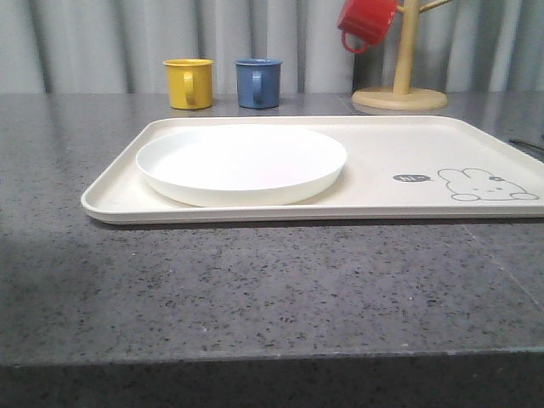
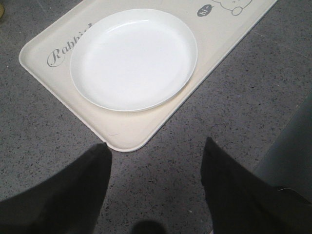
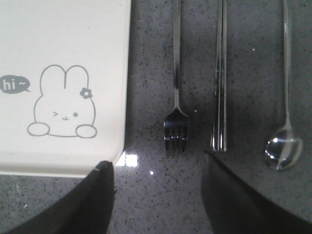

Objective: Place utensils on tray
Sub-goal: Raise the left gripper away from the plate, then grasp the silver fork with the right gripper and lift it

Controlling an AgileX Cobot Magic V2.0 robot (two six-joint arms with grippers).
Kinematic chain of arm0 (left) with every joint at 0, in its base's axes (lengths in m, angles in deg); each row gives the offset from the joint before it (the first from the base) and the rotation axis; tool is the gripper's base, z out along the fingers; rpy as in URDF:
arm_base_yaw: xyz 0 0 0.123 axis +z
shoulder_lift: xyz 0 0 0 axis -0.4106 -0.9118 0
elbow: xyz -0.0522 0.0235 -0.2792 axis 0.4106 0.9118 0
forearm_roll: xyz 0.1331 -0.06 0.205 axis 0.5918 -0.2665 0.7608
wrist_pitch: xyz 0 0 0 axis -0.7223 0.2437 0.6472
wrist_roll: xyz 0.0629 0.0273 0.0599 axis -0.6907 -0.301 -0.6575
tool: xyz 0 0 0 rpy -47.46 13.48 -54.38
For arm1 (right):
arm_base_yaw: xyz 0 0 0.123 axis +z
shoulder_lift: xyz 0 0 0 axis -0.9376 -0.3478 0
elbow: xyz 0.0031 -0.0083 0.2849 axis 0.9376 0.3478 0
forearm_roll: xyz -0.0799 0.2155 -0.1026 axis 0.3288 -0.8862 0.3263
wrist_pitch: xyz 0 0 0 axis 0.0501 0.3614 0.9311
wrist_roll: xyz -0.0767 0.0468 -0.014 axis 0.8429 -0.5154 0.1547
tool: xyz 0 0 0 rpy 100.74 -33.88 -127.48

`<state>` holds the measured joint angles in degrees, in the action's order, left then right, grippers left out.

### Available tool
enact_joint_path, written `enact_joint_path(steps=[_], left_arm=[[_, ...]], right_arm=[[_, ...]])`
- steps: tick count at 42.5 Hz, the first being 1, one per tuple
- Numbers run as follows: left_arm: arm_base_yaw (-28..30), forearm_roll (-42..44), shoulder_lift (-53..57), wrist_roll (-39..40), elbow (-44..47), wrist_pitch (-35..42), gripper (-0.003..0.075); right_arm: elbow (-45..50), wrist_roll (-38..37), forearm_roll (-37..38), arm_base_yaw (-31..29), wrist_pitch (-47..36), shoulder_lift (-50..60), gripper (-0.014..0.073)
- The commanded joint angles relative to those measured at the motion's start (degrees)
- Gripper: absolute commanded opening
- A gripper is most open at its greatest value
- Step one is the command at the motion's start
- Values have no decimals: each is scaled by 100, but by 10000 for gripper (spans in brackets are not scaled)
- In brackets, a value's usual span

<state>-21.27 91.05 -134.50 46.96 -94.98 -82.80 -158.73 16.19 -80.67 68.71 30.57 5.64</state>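
The cream tray [image 1: 399, 153] lies across the table, its rabbit drawing at the right end. A round white plate [image 1: 241, 163] rests on the tray's left half. In the right wrist view, a silver fork [image 3: 176, 117], a pair of metal chopsticks [image 3: 220, 97] and a silver spoon [image 3: 284, 141] lie side by side on the grey table beside the tray [image 3: 58, 48]. My right gripper [image 3: 158, 168] hangs open above bare table just short of the fork's tines. My left gripper [image 2: 156, 146] is open over the table next to the tray's corner [image 2: 126, 139], near the plate [image 2: 132, 58].
A yellow mug [image 1: 189, 82] and a blue mug [image 1: 257, 82] stand behind the tray. A red mug [image 1: 365, 23] hangs on a wooden mug tree [image 1: 399, 85] at the back right. Bare grey stone table [image 1: 255, 289] stretches in front of the tray.
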Motion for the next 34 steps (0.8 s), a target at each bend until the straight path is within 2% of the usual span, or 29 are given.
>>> enact_joint_path(steps=[1, 19, 34], left_arm=[[-52, 29, 27, 78, -155, 402, 409], [-52, 29, 27, 78, -155, 402, 408], [-52, 29, 27, 78, -155, 402, 408]], right_arm=[[-511, 239, -208, -128, 93, -432, 424], [-809, 263, 219, -141, -50, -1781, 424], [-887, 285, 293, -141, -296, -2160, 361]])
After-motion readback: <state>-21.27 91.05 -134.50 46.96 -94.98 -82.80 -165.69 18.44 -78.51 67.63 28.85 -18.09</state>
